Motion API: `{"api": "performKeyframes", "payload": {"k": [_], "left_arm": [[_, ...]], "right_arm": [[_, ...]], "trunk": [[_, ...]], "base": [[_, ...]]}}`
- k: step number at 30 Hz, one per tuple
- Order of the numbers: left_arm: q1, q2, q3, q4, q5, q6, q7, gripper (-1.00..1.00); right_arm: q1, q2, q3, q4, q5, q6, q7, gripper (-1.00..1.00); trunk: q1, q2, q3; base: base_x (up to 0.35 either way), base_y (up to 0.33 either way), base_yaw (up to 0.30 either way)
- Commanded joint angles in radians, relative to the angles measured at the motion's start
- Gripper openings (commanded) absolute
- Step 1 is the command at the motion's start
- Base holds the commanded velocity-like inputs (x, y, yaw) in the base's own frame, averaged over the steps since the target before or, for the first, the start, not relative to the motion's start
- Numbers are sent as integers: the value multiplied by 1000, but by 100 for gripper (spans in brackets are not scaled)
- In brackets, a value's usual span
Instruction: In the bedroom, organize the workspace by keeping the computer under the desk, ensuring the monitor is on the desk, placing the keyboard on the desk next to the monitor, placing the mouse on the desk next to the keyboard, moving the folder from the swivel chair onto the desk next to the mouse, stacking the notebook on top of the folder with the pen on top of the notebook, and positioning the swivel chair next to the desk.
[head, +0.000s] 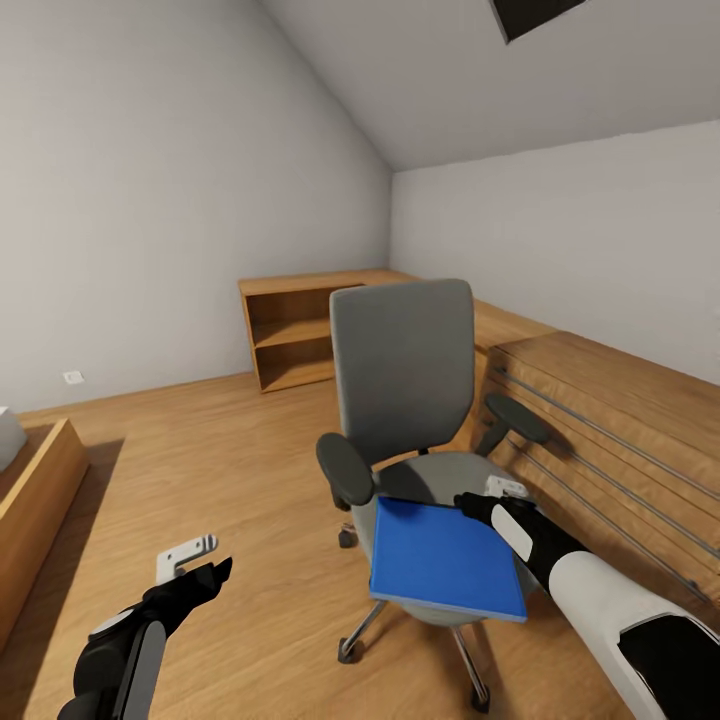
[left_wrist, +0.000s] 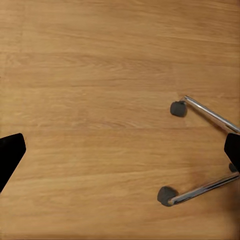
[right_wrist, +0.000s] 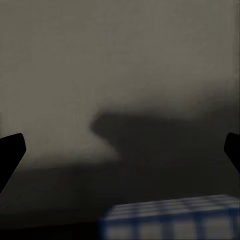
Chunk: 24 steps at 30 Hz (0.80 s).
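The swivel chair (head: 403, 370) stands in the middle of the room, grey with black armrests. Its chrome legs and castors (left_wrist: 197, 189) lie over the wooden floor in the left wrist view. The blue folder (head: 445, 558) lies flat on its seat, overhanging the front edge. My right gripper (head: 472, 502) hovers open at the folder's far right corner, just above the grey seat (right_wrist: 120, 65). The folder's blurred blue edge (right_wrist: 170, 220) lies close below its fingers. My left gripper (head: 195, 566) hangs open over bare floor, left of the chair.
A light wooden dresser (head: 620, 420) with metal rails runs along the right wall, close to the chair's right armrest. An open wooden shelf unit (head: 295, 335) stands at the back wall. A low wooden frame (head: 35, 495) sits at the left. Open floor lies between.
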Motion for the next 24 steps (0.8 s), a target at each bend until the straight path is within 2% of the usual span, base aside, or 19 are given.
{"api": "performKeyframes", "payload": {"k": [1,12,24], "left_arm": [[-1,-1,2,-1,10,5,4,100],[-1,-1,2,-1,10,6,4,100],[-1,-1,2,-1,10,7,4,100]], "right_arm": [[0,-1,7,11,-15,5,-8,100],[0,-1,7,11,-15,5,-8,100],[0,-1,7,11,-15,3,-8,100]], "trunk": [[0,0,-1],[0,0,-1],[0,0,-1]], "base": [[-31,0,0],[-96,0,0],[-16,0,0]]}}
